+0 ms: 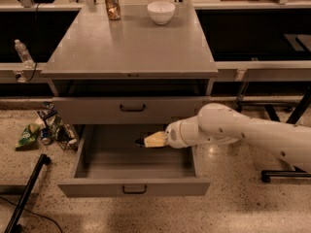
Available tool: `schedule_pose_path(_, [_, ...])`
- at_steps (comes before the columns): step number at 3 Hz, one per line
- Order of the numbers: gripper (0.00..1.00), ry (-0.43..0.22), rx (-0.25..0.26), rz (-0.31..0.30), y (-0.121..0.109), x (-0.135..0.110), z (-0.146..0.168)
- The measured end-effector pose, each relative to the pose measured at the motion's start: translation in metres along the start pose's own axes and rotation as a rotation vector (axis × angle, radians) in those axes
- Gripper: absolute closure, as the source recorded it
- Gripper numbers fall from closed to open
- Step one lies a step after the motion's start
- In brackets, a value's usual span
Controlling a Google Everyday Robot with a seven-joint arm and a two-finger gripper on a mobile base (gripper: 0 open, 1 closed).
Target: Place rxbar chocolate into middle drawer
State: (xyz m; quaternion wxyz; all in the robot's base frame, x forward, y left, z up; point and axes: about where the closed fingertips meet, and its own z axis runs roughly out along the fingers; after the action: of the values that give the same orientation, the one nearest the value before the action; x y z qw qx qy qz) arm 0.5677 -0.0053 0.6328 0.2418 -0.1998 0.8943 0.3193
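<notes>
The middle drawer is pulled out, a wide shallow grey tray with a dark bar handle on its front. My gripper reaches in from the right on a white arm and hangs over the drawer's inside, near its back right part. Its pale fingers are shut on the rxbar chocolate, of which only a dark end shows, sticking out to the left of the fingertips. The bar is above the drawer floor, not lying on it.
The closed grey drawer front sits directly above. On the cabinet top stand an orange drink can and a white bowl. Snack bags and cans lie on the floor at left, beside a black pole.
</notes>
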Motion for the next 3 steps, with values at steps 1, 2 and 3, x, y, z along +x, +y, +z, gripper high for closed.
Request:
schedule_pose_path(1, [1.00, 0.002, -0.063, -0.008, -0.018, 0.017, 0.058])
schedule_pose_path(2, [1.00, 0.003, -0.105, -0.031, -0.028, 0.037, 0.100])
schedule_pose_path(3, [1.00, 0.011, -0.105, -0.020, -0.043, 0.052, 0.139])
